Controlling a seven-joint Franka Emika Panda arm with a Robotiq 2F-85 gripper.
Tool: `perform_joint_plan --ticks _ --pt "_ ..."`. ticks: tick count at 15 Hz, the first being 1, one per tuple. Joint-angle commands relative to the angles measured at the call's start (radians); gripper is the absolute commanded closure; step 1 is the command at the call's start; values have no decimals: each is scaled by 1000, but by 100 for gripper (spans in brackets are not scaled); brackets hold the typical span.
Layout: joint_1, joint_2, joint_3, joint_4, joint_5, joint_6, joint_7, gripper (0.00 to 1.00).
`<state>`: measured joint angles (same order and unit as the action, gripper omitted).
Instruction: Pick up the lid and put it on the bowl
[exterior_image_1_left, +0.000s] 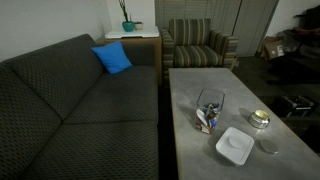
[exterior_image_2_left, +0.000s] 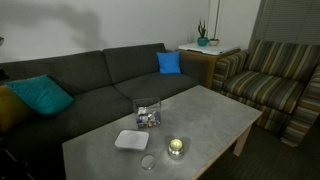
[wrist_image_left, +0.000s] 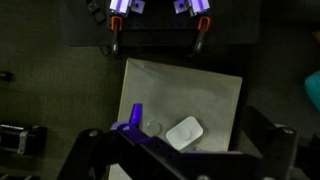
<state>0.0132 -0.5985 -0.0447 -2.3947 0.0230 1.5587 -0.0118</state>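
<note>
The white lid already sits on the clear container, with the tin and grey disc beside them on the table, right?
No: the white lid lies flat on the table next to the clear container, not on it, as both exterior views show. The tin and grey disc are there.

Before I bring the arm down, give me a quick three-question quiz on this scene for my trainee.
1. True or false: the lid already sits on the bowl.
2. In the wrist view the gripper is: A) open, holding nothing; B) shut on the lid; C) shut on the bowl.
3. Name the two small round things near the lid on the table.
Key: 1 false, it lies flat on the table, apart from the bowl. 2 A. 3 the grey disc and the tin.
</note>
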Motion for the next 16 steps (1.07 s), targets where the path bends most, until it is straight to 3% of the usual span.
perform_joint_plan --ticks 1,4,13,16 --pt "-5 29 13 5 16 -10 -5 0" --pt "-1 81 15 21 24 -16 -5 0" --pt "-1 79 15 30 24 -29 -5 0" --pt "0 56 26 -1 24 21 10 0"
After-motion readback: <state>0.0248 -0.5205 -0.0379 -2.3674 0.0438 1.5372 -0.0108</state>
